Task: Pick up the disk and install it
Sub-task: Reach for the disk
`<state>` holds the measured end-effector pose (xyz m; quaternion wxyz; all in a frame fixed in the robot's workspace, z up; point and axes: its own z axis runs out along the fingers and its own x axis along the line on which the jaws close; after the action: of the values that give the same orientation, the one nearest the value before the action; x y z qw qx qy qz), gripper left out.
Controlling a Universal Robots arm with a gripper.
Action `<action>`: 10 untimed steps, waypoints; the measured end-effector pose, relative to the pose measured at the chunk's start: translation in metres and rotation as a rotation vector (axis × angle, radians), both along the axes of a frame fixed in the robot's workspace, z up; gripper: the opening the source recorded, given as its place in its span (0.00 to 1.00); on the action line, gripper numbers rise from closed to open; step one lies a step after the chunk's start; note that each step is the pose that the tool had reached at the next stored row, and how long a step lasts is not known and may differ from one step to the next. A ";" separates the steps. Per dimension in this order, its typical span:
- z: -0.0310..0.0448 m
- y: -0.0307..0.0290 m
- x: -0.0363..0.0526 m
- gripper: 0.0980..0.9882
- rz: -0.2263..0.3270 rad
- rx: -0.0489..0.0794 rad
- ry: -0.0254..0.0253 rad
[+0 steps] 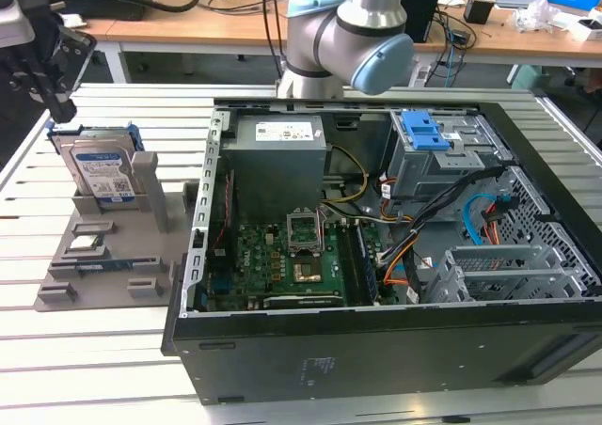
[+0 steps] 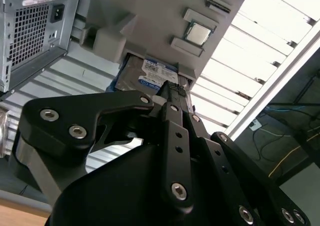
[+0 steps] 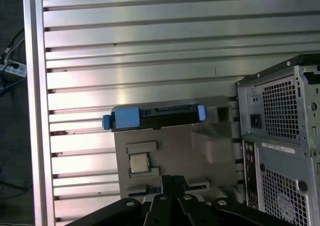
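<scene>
Desk (image 1: 94, 350): slatted metal top, with messy wooden workbenches behind it.
Disk (image 1: 102, 176): standing on its edge in a slot at the far end of a grey holder (image 1: 113, 265). Blue frame round it, label facing out, and it's outside the computer.
Holder: sits on the desk at the exterior view's left, just beside the computer. A small square chip (image 3: 138, 162) lies in one of its pockets.
Pincer (image 1: 58, 105): black, hanging above the disk and a bit to the exterior view's left, clear of it. Fingers look pressed together, with nothing between them.
Computer (image 1: 376, 359): big black case on its side with the lid off, board and cables showing.
Arm (image 1: 348, 21): grey with blue caps, behind the case.
</scene>
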<state>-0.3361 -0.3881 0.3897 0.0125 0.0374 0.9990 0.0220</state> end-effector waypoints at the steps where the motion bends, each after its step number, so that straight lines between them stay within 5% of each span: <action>1: -0.0003 0.0011 -0.0037 0.01 0.000 0.000 0.0001; 10: -0.0032 0.0100 -0.0295 0.01 0.000 0.000 0.0000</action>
<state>-0.3656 -0.3780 0.3865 0.0125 0.0374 0.9990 0.0220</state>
